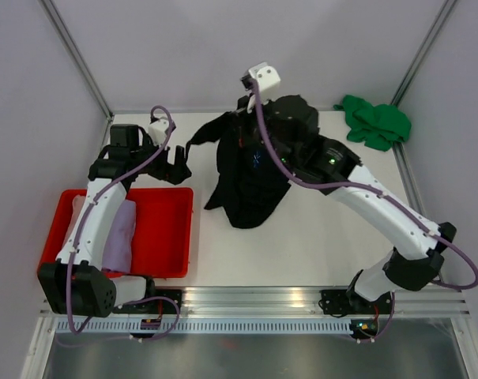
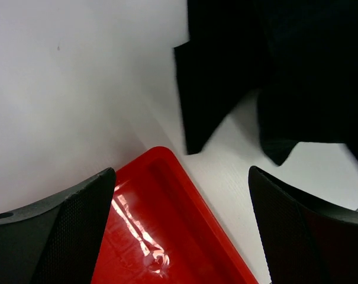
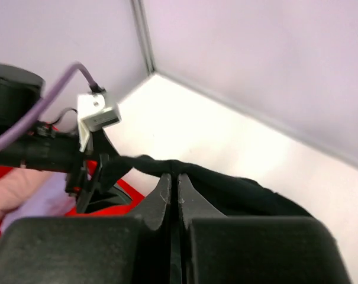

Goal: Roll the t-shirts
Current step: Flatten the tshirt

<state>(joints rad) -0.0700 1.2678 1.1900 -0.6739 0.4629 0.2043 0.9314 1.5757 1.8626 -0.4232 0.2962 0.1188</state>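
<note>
Table (image 1: 318, 237), read as a clock face with 6 at the arm bases and 12 at the back wall

- 8 o'clock, nearest: red tray (image 1: 166, 229). Two small tees lie inside it, the pink tee (image 1: 77, 207) on the outer side and the lavender tee (image 1: 122, 237) beside it. Both look rolled. The left arm reaches over them
- 10 o'clock, just past the tray's far rim: left gripper (image 2: 180, 175), fingers spread wide and nothing between them. Its wrist view shows the tray corner below and dark cloth ahead, near but not touching
- Centre towards 12: black tee (image 1: 250, 180), bunched and hoisted at its far end. Its lower part drapes to the table and one sleeve trails out towards 10 o'clock, close to the left gripper
- 12 o'clock: right gripper (image 3: 173, 180), jaws pressed together and pinching a fold of the black tee, holding it up off the table
- 2 o'clock, far corner: green tee (image 1: 374, 122), crumpled in a heap, well apart from both arms

Step in hand, as I judge it: lifting the black tee to open it out, before rolling it. Both tees in the tray look rolled, so the task seems partly done

Next move likely calls for the left gripper to close on the trailing sleeve or edge, so the two arms can pull the cloth flat; risk is grabbing two layers at once
</note>
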